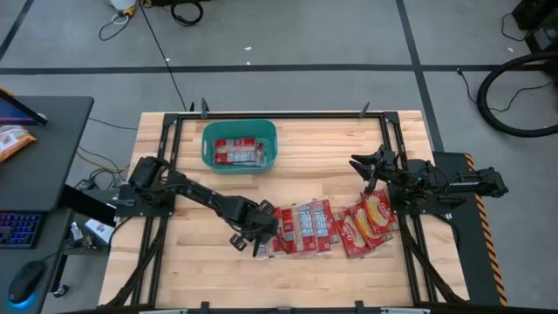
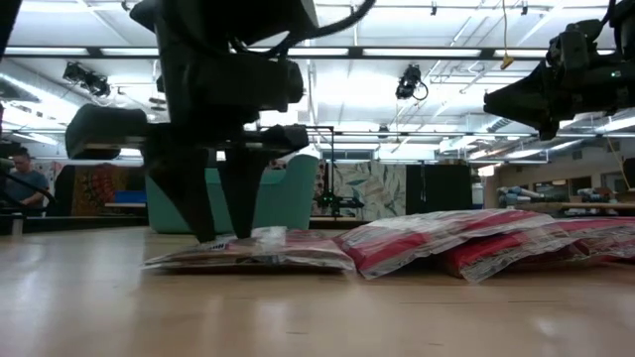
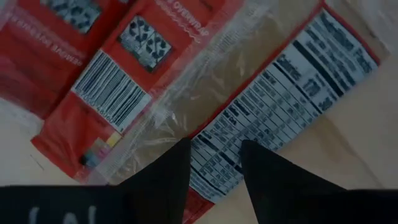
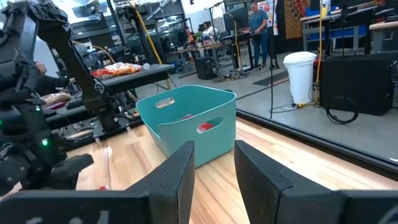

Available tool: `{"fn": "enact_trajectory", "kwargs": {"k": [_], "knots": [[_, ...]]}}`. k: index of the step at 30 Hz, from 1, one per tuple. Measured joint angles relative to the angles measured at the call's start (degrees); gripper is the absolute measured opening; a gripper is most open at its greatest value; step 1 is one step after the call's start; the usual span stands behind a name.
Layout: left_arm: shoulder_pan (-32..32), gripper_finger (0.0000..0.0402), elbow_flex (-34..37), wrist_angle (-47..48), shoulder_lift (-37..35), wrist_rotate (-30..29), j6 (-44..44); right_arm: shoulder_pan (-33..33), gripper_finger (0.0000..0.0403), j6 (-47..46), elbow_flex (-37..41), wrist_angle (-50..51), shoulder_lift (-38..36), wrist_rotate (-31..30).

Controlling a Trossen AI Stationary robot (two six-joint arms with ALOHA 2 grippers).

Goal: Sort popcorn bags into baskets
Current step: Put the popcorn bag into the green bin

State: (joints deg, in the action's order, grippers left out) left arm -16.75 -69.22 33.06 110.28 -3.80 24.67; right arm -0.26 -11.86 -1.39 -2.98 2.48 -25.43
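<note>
The popcorn bags (image 1: 327, 227) lie in an overlapping row near the worktop's front edge, right of centre; a few more already lie in the basket (image 1: 209, 138), which stands near the back edge, left of centre. They look light, flat and floppy, with slick film wrappers, so a pinch on an edge seam should hold better than a grip across the flat face, and overlapped neighbours may drag along.

The left gripper (image 1: 259, 235) is down at the row's left end, its fingers (image 3: 163, 180) narrowly parted over the end bag's (image 3: 273, 118) white printed label, tips at the wrapper. The right gripper (image 1: 368, 166) hangs above the worktop towards the right edge, narrowly open and empty.

The worktop (image 1: 174, 275) is pale wood planking, smooth. Beyond it is an open workshop with desks, cables and people.
</note>
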Motion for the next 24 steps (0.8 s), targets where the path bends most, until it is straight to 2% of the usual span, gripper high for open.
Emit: {"fn": "enact_trajectory", "kwargs": {"k": [4, 13, 19, 22, 24], "knots": [[0.7, 0.0142, -0.1, 2.0, -0.1, 0.0, -14.4, 0.0, 0.0119, 0.0, 0.0, -0.1, 0.0, -0.2], [1.2, 0.0141, 0.1, 13.4, -0.5, -0.3, -52.8, 0.0, 0.0119, 0.0, 0.0, -0.4, 0.0, 0.0], [1.2, 0.0141, 0.5, 13.9, -4.0, -0.2, -56.2, 0.0, 0.0119, 0.0, 0.0, -0.4, 0.0, 0.0], [0.3, 0.0141, 0.2, 13.9, -6.1, -1.5, -51.1, 0.0, 0.0119, 0.0, 0.0, -0.4, 0.0, 0.0], [-1.3, 0.0142, 0.3, 14.7, -6.4, -4.6, -46.9, 0.0, 0.0119, 0.0, 0.0, -0.4, 0.0, 0.0]]}}
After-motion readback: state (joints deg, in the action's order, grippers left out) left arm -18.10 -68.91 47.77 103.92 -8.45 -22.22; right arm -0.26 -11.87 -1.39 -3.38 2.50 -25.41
